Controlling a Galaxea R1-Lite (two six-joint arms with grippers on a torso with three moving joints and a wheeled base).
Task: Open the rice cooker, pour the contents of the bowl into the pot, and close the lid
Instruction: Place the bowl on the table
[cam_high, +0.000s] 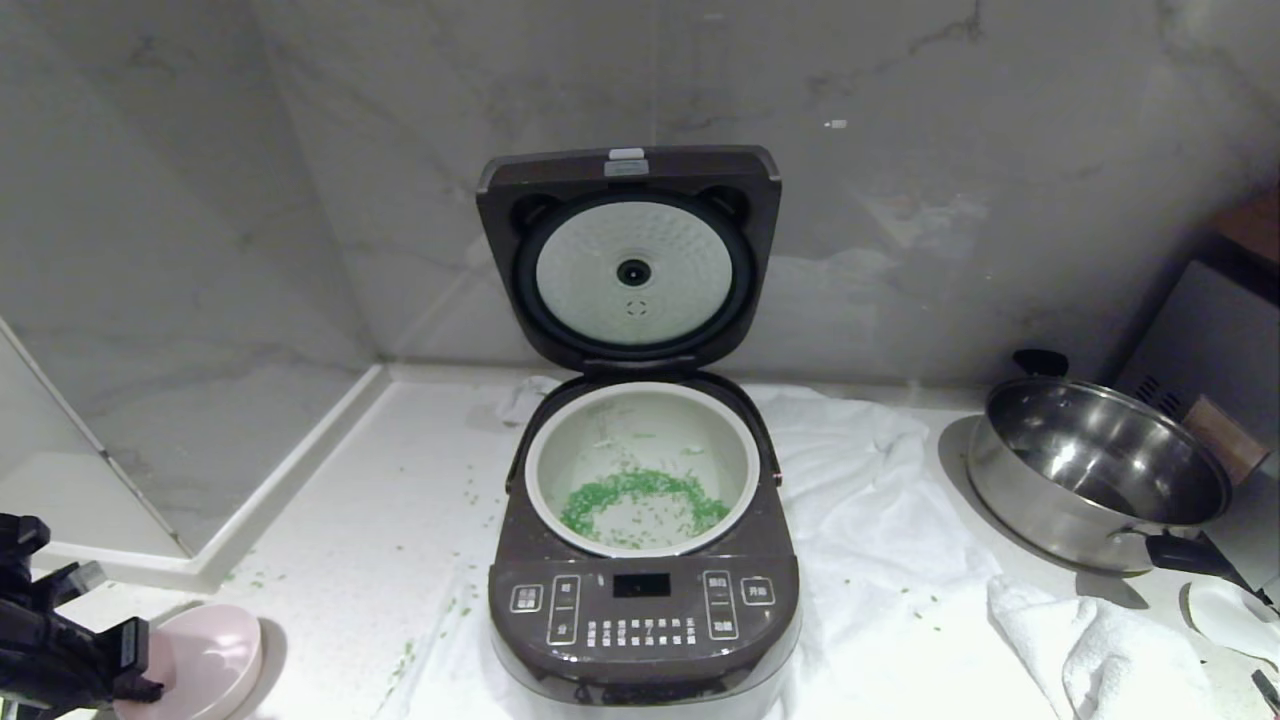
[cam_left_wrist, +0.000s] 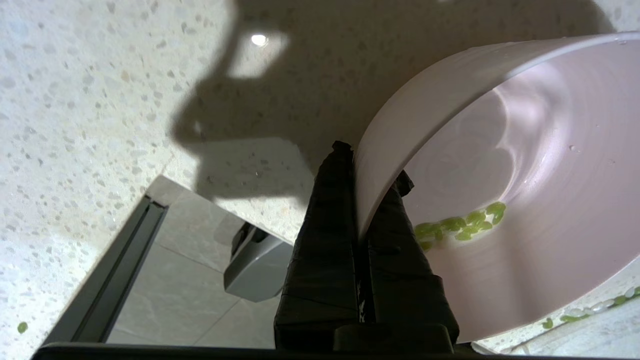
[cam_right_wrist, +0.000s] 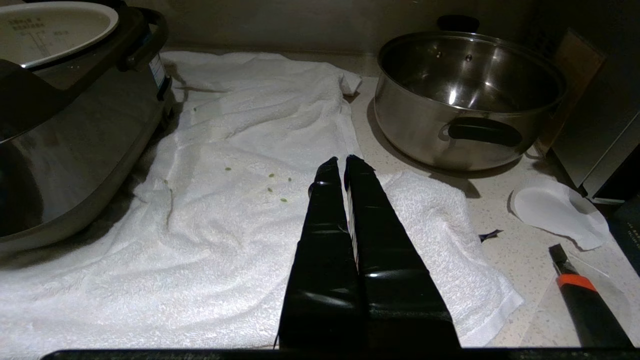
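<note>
Pouring looks done: your left gripper (cam_high: 135, 660), clenched on the bowl's (cam_high: 205, 660) rim, holds it at the counter's near left. Greens (cam_high: 640, 500) lie in the pot (cam_high: 545, 470); next, set it down and shut the lid (cam_high: 628, 260).

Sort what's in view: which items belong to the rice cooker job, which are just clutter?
Job:
- dark brown-grey rice cooker, hinged lid up
- white inner pot, green chopped bits inside
- pale pink bowl, pinched by left gripper

Clutter:
- steel pan with black handles
- white towels
- orange-and-black utility knife
- shut right gripper, idle over the towels
</note>
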